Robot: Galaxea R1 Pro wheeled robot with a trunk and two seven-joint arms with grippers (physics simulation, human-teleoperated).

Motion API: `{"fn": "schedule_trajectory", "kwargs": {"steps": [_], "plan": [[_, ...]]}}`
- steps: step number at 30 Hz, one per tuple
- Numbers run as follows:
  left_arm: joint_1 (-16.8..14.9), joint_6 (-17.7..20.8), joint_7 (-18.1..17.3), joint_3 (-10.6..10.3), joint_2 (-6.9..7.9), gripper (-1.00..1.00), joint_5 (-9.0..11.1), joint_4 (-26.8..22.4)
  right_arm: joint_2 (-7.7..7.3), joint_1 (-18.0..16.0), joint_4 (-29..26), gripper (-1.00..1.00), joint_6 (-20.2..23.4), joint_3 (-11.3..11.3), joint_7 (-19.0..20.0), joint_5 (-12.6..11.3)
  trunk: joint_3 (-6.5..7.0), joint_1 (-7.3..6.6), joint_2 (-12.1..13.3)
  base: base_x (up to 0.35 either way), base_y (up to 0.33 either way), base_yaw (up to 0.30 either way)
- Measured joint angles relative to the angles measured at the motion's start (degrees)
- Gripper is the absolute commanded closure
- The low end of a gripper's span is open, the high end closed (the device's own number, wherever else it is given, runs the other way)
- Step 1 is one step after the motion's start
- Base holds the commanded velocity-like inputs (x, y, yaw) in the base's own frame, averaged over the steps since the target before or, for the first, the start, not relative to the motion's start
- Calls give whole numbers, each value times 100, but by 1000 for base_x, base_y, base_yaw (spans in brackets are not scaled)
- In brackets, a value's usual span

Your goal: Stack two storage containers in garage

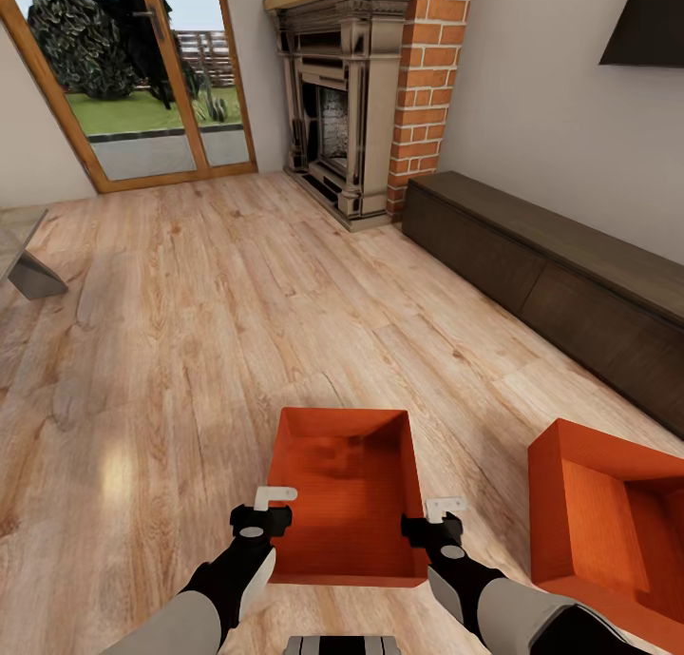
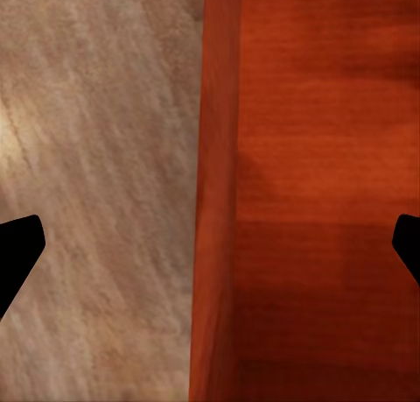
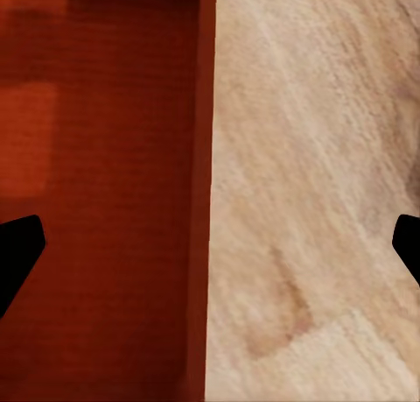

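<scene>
- Both my tools are spread wide, nothing gripped. Left tool (image 1: 269, 510) straddles the left wall of the near storage container (image 1: 347, 498); right tool (image 1: 438, 522) straddles its right wall. Wrist views agree: each wall runs between the two dark fingertips, w/ clear gap on both sides.
- Near container sits on the wood plank floor (image 1: 190, 332) of the living room, right in front of me, open side up. Second storage container (image 1: 608, 531) is on the same floor to my right, apart from the first.
- Risk 1: if the tools close at unequal height or unequal timing, the box could twist or tip out of one side when I lift. Smooth plain walls, so I'd guess slip is likely w/ a shallow bite.
- Risk 2: pinching only thin walls; if one tool misses and shuts beside the wall, the lift goes one-handed and the box swings.
- Risk 3: second container is near my right arm; a wide elbow swing could nudge it.
- Hard to see: how deep the fingers sit over the walls; wrist views give only fingertip corners. Can't tell if any pad touches a wall yet.
- Second container is cut off by the frame edge; its far side isn't visible. Near container's front wall is partly hidden by my arms.
- Garage isn't visible from here.
</scene>
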Motion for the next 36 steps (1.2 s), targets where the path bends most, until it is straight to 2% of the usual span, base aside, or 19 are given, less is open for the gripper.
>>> {"fn": "schedule_trajectory", "kwargs": {"steps": [20, 32, 36], "plan": [[0, 51, 2, 67, -7, -100, 8, 8, 19, 0, 1, -100, 52, -7, 44, -41, 0, 0, 0, 0, 0, 0], [0, 48, 2, 67, -5, -100, 9, 1, 12, 0, 8, -100, 51, -14, 44, -42, -215, 263, -480, 0, 0, 0], [0, 28, 2, 63, -1, -100, 8, -4, 12, 0, 3, -100, 46, -14, 44, -42, -215, 264, -481, 0, 0, 0]]}}
